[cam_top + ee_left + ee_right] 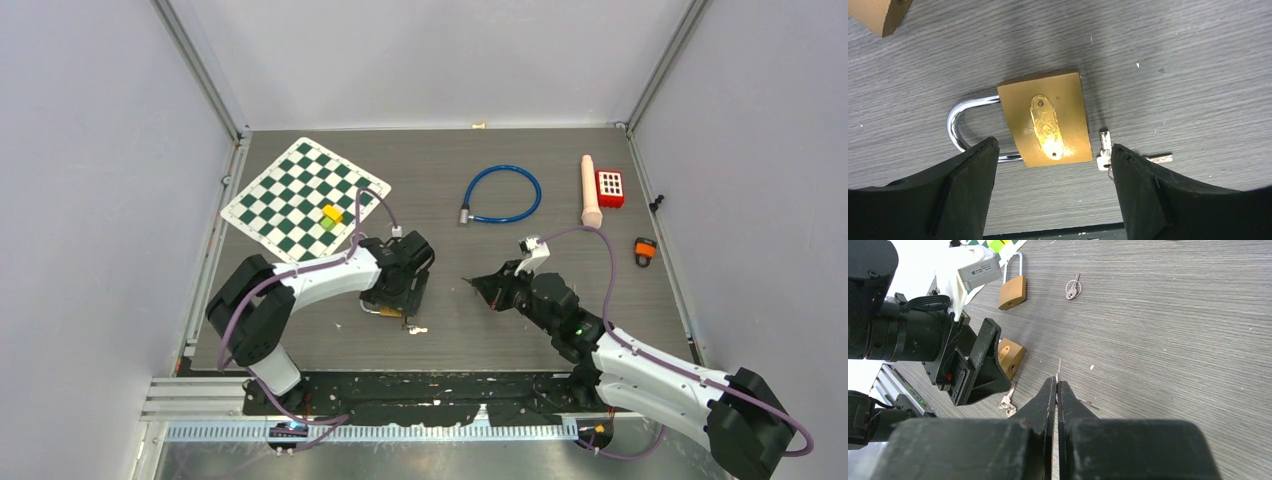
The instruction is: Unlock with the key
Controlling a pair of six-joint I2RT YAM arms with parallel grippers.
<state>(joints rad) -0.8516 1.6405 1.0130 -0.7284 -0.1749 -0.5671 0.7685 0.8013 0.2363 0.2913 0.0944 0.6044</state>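
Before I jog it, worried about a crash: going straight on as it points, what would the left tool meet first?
Most likely the brass padlock lying flat on the table, between the left tool's open fingers; how far off is unclear.

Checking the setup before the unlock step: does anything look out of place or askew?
Nothing looks damaged or spilled. Only the green-and-white checkered board lies skewed, diagonal to the edges of the grey tabletop. The brass padlock lies flat, a small bunch of silver keys beside it.

Brass-gold padlock, silver key, grey wood-grain table, green-and-white chequered board, blue cable loop, red box
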